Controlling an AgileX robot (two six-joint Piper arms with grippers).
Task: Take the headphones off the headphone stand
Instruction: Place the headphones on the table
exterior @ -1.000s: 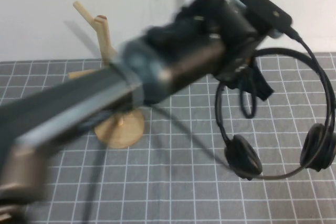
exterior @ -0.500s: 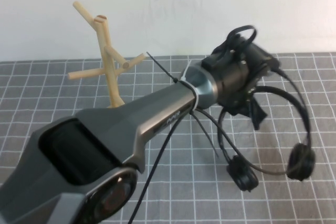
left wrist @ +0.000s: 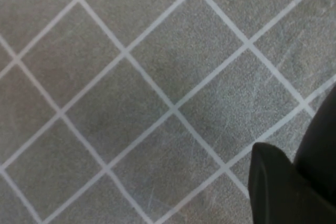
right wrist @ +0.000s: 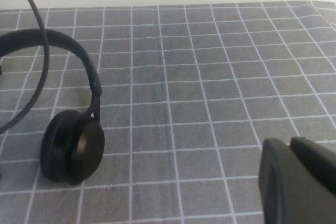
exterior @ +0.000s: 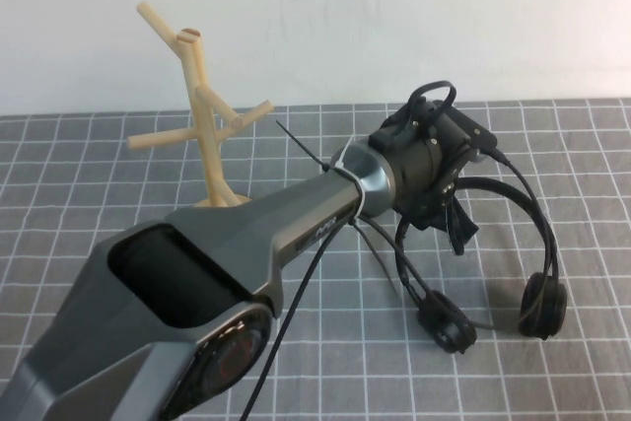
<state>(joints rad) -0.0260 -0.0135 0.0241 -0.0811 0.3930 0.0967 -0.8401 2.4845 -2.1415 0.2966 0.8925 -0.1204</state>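
The headphones (exterior: 513, 244) are off the stand (exterior: 202, 115) now, well to its right, with both ear cups on or just above the surface (exterior: 325, 342). The left pincer (exterior: 449, 214) is clenched on the thin headband, up at its top. The headphones look light and a bit bendy. The band is skinny and smooth, so it could slip or swing. The top middle of the band is the best place to hold. The right pincer (right wrist: 299, 182) waits right of the headphones, near them, and it is closed.

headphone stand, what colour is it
Light natural wood, the headphone stand; clearest in the high view.
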